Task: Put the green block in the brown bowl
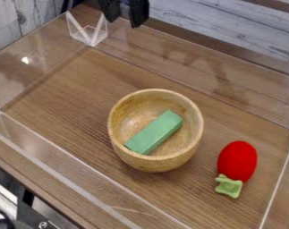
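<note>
In the camera view, we see the green block (154, 132) lying inside the brown bowl (157, 131), tilted slantwise across its floor and well apart from the fingers of the gripper (119, 21), which stand spread open at the top edge of the view. Nearer to the bowl than those fingers, we find a red strawberry-like toy (237, 161) with a green leaf (229, 187) on the wooden table (63, 106); we can read no writing.

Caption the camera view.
Green block lying inside the brown bowl, red toy strawberry beside it on the wooden table.
</note>
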Robot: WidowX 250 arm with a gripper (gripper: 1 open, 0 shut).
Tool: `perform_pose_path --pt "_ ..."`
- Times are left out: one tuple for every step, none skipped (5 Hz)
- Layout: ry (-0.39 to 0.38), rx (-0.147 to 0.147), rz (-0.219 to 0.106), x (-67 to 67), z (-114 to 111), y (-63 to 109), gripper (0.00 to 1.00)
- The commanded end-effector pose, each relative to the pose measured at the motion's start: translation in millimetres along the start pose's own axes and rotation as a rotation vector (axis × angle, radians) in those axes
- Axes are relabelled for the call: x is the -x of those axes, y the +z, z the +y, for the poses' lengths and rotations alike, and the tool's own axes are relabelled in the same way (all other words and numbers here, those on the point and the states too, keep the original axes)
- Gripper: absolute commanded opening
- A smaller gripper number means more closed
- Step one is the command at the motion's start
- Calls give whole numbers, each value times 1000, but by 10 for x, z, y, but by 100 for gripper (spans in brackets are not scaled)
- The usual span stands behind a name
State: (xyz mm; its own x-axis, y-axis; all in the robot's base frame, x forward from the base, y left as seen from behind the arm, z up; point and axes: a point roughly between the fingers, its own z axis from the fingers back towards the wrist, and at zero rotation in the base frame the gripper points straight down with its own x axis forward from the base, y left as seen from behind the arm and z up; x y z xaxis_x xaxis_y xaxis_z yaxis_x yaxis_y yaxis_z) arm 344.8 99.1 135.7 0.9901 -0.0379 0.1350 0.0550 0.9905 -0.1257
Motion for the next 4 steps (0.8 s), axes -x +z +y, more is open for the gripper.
perform_pose_path --pt "-20 -22 -51 -99 74 187 100" --pt "-26 -24 -40 -119 146 161 100" --pt "16 -32 -36 -194 216 90 100" --pt "55 -38 -29 -266 275 14 100"
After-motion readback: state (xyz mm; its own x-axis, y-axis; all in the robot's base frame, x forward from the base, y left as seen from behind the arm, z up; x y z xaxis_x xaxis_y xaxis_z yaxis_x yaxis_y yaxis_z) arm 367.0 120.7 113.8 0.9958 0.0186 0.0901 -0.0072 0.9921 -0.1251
